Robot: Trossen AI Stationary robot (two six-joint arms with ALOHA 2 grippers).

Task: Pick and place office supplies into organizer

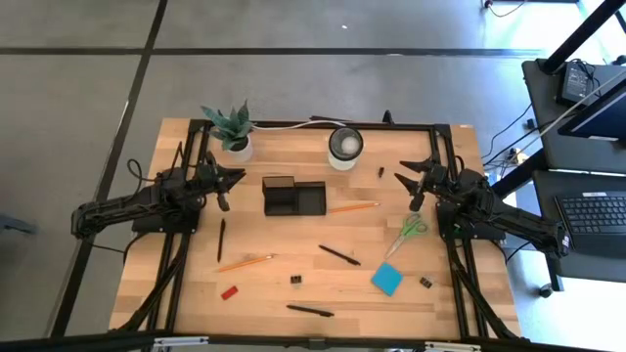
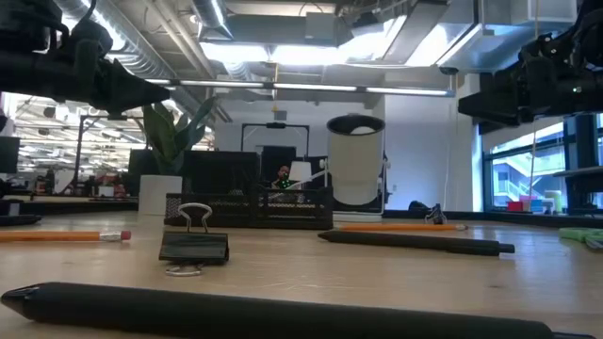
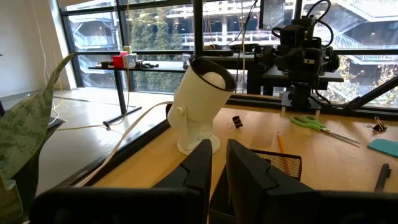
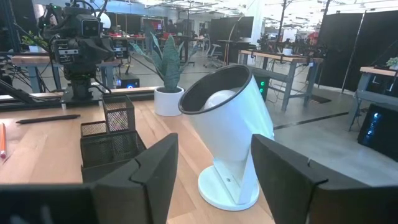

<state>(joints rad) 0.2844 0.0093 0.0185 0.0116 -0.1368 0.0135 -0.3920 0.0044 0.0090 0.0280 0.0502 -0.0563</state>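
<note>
The black mesh organizer (image 1: 291, 197) stands mid-table at the far side. Loose on the table lie green-handled scissors (image 1: 406, 233), a blue sticky-note pad (image 1: 386, 279), two orange pencils (image 1: 354, 207) (image 1: 245, 262), black pens (image 1: 221, 240) (image 1: 338, 255) (image 1: 309, 310), a red eraser (image 1: 229, 291) and small black clips (image 1: 295, 281) (image 1: 425, 283) (image 1: 380, 171). My left gripper (image 1: 231, 186) hovers left of the organizer, its fingers (image 3: 202, 163) a narrow gap apart and empty. My right gripper (image 1: 409, 188) hovers right of the organizer, above the scissors' tips, half open (image 4: 214, 162) and empty.
A round white-rimmed lamp (image 1: 344, 147) stands behind the organizer at the far edge. A potted plant (image 1: 233, 127) stands at the far left, near my left gripper. Both arm bases sit at the table's left and right edges. Bare wood lies along the near left.
</note>
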